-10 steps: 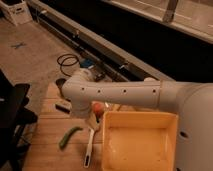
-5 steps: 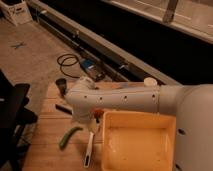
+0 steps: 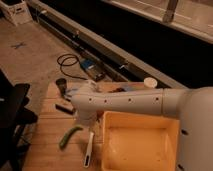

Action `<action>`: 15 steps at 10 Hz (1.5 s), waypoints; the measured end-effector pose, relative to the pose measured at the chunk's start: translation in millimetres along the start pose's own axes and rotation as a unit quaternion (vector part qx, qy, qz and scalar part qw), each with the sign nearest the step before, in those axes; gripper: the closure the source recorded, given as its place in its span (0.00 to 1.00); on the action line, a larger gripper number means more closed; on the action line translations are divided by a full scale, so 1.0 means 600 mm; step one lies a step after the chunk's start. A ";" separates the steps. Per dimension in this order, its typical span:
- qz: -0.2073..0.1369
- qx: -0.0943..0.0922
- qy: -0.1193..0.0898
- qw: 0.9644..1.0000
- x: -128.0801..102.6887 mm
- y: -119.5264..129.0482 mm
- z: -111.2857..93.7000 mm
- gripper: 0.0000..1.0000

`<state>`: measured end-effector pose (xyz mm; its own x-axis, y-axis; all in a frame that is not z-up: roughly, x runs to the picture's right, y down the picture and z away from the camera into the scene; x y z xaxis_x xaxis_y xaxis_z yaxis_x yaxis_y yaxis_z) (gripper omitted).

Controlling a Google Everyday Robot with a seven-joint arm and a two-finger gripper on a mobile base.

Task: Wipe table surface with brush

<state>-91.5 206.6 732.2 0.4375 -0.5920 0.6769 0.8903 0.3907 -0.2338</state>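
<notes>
The brush (image 3: 89,148) is a slim white tool lying flat on the table surface (image 3: 47,145), between a green vegetable (image 3: 70,136) and the yellow tub. My gripper (image 3: 90,121) hangs from the white arm's left end, pointing down just above the brush's far handle end. It holds nothing, and the arm hides most of it. The brush's head lies toward the table's near edge.
A big yellow plastic tub (image 3: 165,131) fills the table's right side, close beside the brush. A small dark block (image 3: 64,106) and a dark cup (image 3: 61,84) sit at the back left. A black chair (image 3: 12,117) stands left of the table. Cables and a blue device (image 3: 90,67) lie on the floor.
The arm's wrist end has swung lower over the table, bringing the gripper down toward the brush's handle. The brush and the vegetable have not moved.
</notes>
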 end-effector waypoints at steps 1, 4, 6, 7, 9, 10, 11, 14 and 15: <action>0.001 0.001 -0.001 1.000 0.000 0.001 0.000 0.20; 0.000 0.001 -0.002 1.000 -0.002 -0.001 0.000 0.20; -0.006 -0.008 0.006 1.000 -0.001 -0.005 0.001 0.20; -0.013 -0.023 0.015 1.000 0.002 -0.008 0.008 0.20; -0.020 -0.033 0.015 0.999 0.003 -0.010 0.021 0.20; -0.025 -0.035 0.014 0.999 0.002 -0.012 0.027 0.20; -0.026 -0.034 0.011 0.999 0.002 -0.010 0.033 0.20; -0.005 0.005 0.010 1.000 0.023 0.009 0.076 0.20; 0.002 0.014 0.009 1.000 0.028 0.013 0.084 0.20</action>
<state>-83.7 235.2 776.9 0.4430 -0.6028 0.6636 0.8851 0.4120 -0.2166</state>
